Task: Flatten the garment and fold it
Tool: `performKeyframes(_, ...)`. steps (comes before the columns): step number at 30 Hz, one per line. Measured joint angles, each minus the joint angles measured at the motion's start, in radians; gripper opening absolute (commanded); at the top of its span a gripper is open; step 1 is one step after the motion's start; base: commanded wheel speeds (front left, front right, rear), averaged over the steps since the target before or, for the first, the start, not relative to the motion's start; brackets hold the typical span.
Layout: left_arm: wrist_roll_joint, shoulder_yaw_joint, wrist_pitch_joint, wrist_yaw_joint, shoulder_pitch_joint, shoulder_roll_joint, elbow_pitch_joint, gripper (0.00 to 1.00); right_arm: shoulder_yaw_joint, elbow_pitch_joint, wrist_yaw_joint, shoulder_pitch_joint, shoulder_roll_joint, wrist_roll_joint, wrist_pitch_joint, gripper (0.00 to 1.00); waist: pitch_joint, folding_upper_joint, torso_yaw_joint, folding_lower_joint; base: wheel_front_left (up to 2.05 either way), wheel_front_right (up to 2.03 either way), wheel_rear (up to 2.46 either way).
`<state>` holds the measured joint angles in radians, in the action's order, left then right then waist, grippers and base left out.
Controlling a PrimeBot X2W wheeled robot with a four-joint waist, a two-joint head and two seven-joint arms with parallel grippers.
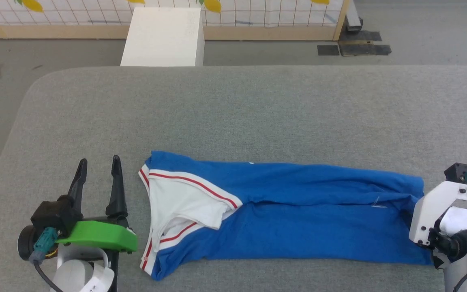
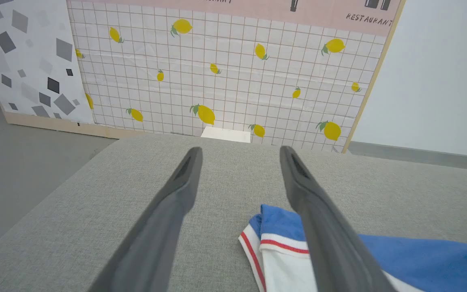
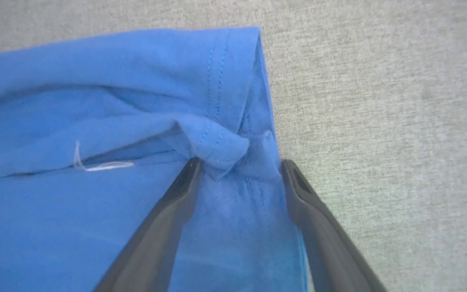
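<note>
Garment lies in a long band across the near part of the grey padded table, its white red-striped end toward the robot's left; past the table's far edge stand a white box and a lemon-print panel. The left gripper sits just beside that white end, fingers apart and empty, while the right gripper is over the blue hem corner, fingers spread either side of a bunched fold. In the head view its fingers are hidden behind its own wrist.
</note>
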<state>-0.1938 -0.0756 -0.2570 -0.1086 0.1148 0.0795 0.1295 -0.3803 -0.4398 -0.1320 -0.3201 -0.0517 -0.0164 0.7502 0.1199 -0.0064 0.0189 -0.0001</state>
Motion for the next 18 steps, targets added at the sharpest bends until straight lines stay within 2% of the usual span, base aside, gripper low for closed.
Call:
performKeyframes(3, 0.015, -0.005, 0.000, -0.005, 0.003, -0.006, 0.001, 1.00, 0.006, -0.007, 0.000, -0.014, -0.006, -0.025, 0.061, 1.00, 0.010, 0.0000, 0.005, 0.0000, 0.00, 0.00, 0.00)
performKeyframes(4, 0.018, -0.006, 0.000, -0.006, 0.005, -0.007, 0.002, 1.00, 0.011, -0.008, 0.000, -0.018, -0.010, -0.044, 0.081, 0.87, 0.013, 0.0000, 0.007, 0.0000, 0.00, 0.00, 0.00)
performKeyframes(5, 0.019, -0.008, 0.000, -0.006, 0.006, -0.008, 0.002, 1.00, 0.014, -0.007, 0.000, -0.019, -0.014, -0.054, 0.094, 0.50, 0.015, 0.0000, 0.007, 0.0000, 0.00, 0.00, 0.00)
performKeyframes(7, 0.020, -0.013, 0.000, -0.006, 0.009, -0.009, 0.003, 1.00, 0.025, 0.002, 0.000, -0.019, -0.019, -0.075, 0.103, 0.08, 0.017, 0.0000, 0.006, 0.0000, 0.00, 0.00, 0.00)
performKeyframes(8, 0.020, -0.014, 0.000, -0.006, 0.010, -0.009, 0.005, 1.00, 0.028, 0.004, 0.000, -0.019, -0.019, -0.081, 0.103, 0.00, 0.017, 0.0000, 0.006, 0.0000, 0.00, 0.00, 0.00)
performKeyframes(13, 0.027, -0.023, 0.000, -0.014, 0.010, -0.011, 0.008, 1.00, 0.027, 0.034, 0.000, -0.002, 0.000, -0.075, 0.060, 0.00, 0.014, 0.0000, 0.000, 0.0000, 0.00, 0.00, 0.00)
performKeyframes(18, 0.035, -0.025, 0.000, -0.014, 0.010, -0.013, 0.008, 1.00, -0.042, 0.068, -0.001, 0.017, 0.006, 0.015, -0.006, 0.00, 0.014, 0.0001, -0.004, 0.0001, 0.00, 0.00, 0.00)
